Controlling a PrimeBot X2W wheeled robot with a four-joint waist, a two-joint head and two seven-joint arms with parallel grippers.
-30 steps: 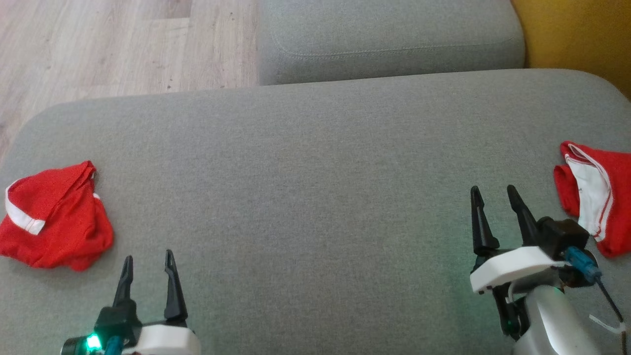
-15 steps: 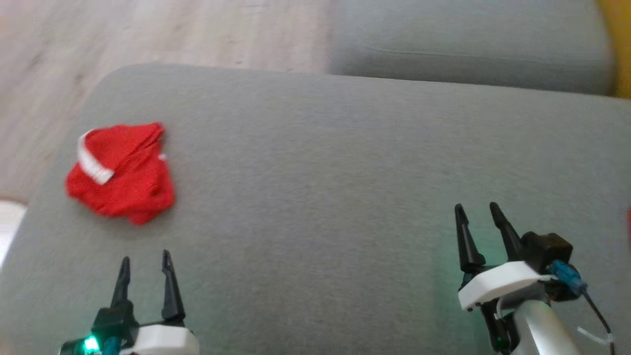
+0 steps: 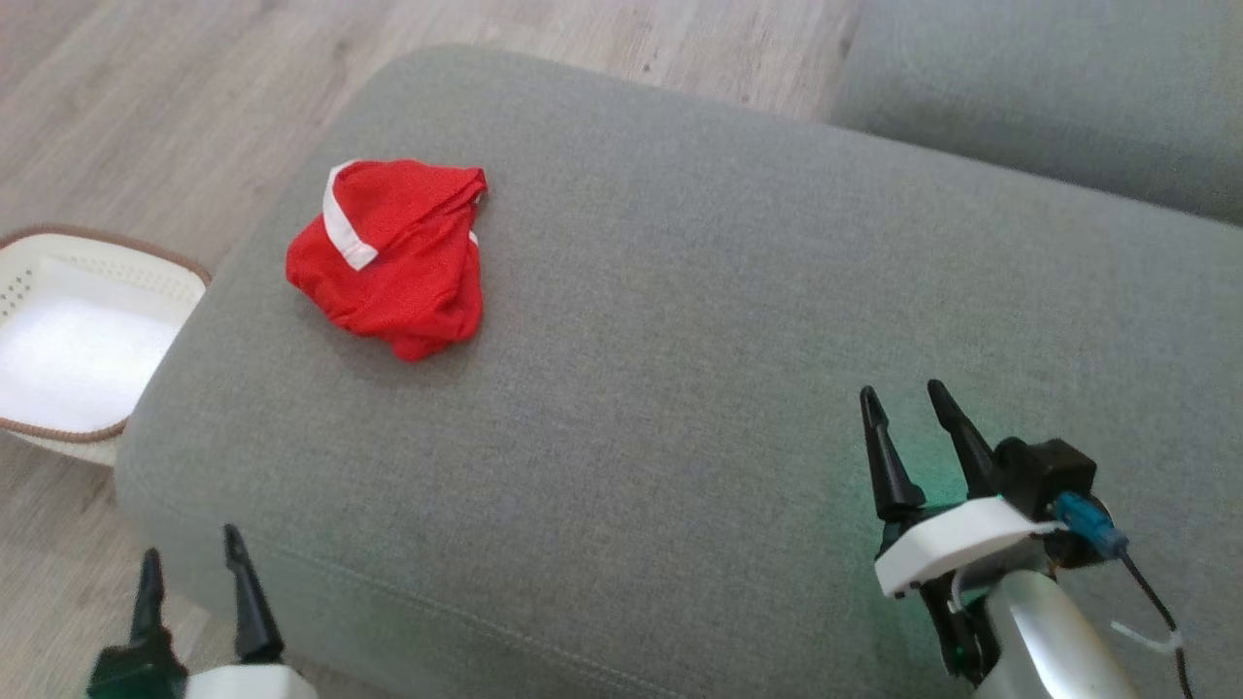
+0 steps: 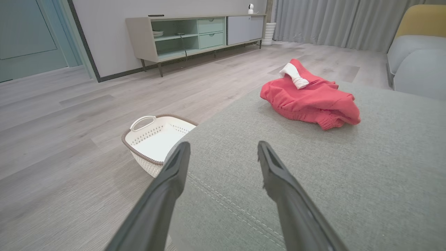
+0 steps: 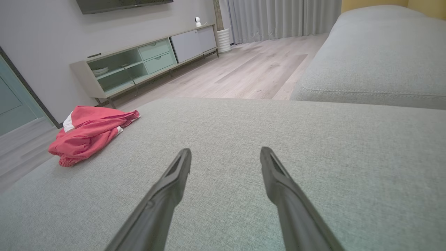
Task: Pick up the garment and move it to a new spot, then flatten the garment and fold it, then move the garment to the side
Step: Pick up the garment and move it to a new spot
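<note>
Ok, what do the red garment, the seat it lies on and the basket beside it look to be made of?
Red garment: likely soft knit fabric, matte, white ribbed band; it crumples. Seat cushion: grey woven upholstery, matte, stitched seam. Basket: probably white plastic, perforated walls, brown rim.

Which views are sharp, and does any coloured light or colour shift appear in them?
Head view: slightly blurred, with a green glow on the grey cushion beside the right gripper. Left wrist view: the red garment looks paler, pinkish, soft shadow under it. Right wrist view: even light, fingers slightly soft.
</note>
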